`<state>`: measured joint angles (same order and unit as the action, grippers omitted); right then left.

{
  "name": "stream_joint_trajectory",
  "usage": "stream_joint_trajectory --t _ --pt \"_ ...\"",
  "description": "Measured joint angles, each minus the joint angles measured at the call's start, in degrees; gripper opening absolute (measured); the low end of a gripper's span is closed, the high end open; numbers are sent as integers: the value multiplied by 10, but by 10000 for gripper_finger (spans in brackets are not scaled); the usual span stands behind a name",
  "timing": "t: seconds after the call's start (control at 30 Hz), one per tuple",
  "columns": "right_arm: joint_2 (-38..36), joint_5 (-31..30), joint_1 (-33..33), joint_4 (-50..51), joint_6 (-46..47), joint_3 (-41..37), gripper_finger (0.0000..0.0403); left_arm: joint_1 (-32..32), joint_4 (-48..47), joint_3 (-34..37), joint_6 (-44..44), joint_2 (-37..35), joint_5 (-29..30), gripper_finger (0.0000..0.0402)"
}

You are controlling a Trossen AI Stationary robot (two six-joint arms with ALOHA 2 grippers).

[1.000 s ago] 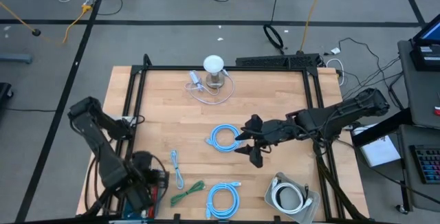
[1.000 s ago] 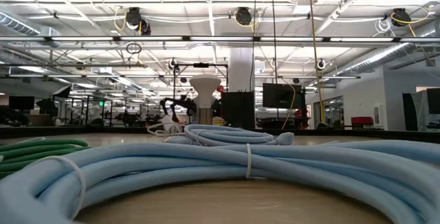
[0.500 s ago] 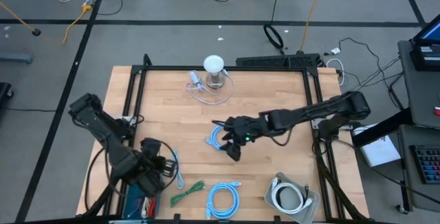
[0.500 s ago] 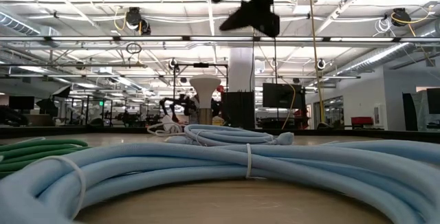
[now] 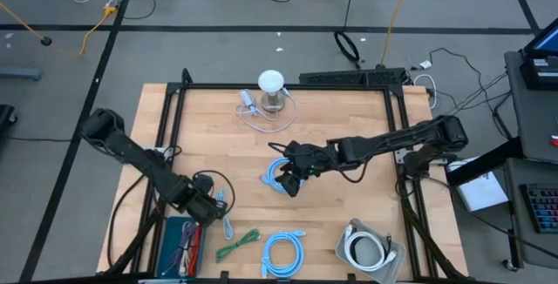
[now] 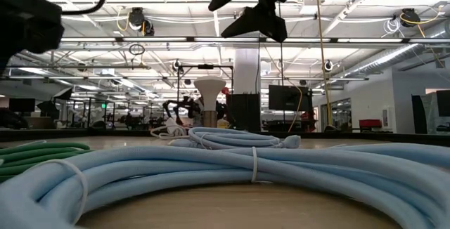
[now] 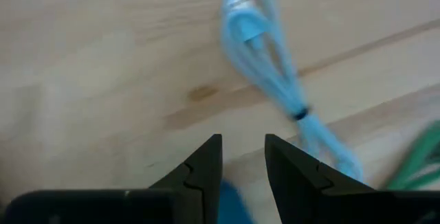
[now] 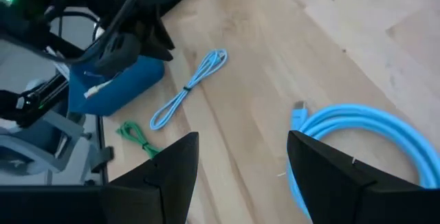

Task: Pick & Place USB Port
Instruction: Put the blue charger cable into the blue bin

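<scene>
On the near left of the wooden table (image 5: 349,127), the left gripper (image 5: 209,207) hovers just beside a thin light-blue USB cable (image 5: 223,213), folded and tied, its long axis running near to far. That cable lies just ahead of the jaws, which stand partly parted and grasp nothing. Farther off at mid-table, the right gripper (image 5: 288,178) hangs half open and empty over 1 coiled blue cable (image 5: 281,174).
</scene>
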<state>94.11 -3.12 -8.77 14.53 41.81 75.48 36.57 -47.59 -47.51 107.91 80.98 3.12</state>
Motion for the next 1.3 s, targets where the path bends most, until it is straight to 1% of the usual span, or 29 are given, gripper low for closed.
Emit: stream_joint_trajectory --t 0.13,0.2,0.27,0.37,0.53,0.7,0.8,0.9,1.03,1.13,1.3 --pt "0 -3 -4 3 5 0 215 -18 88 37 -33 -19 26 115" --pt "0 -14 -4 3 6 0 214 -36 125 46 -56 -20 22 124" --pt "0 -18 -3 1 6 0 213 -54 150 48 -82 -20 6 137" --pt "0 -31 -3 -1 6 0 204 -80 151 48 -116 -18 -13 162" --pt "0 -31 -5 -18 3 0 178 -120 140 48 -169 -15 -75 195" --pt "0 -31 -7 -58 -10 0 153 -138 120 48 -190 -15 -109 204" --pt "0 -29 -7 -69 -15 0 147 -142 108 48 -198 -15 -118 203" --pt "0 -29 -7 -69 -21 0 151 -146 108 48 -198 -11 -120 197" --pt "0 -29 -7 -70 -20 0 172 -148 117 48 -198 -2 -118 187" --pt "0 -29 -7 -70 -20 0 188 -149 120 48 -200 22 -131 187" --pt "0 -28 -7 -70 -13 0 205 -149 171 47 -214 82 -161 198"
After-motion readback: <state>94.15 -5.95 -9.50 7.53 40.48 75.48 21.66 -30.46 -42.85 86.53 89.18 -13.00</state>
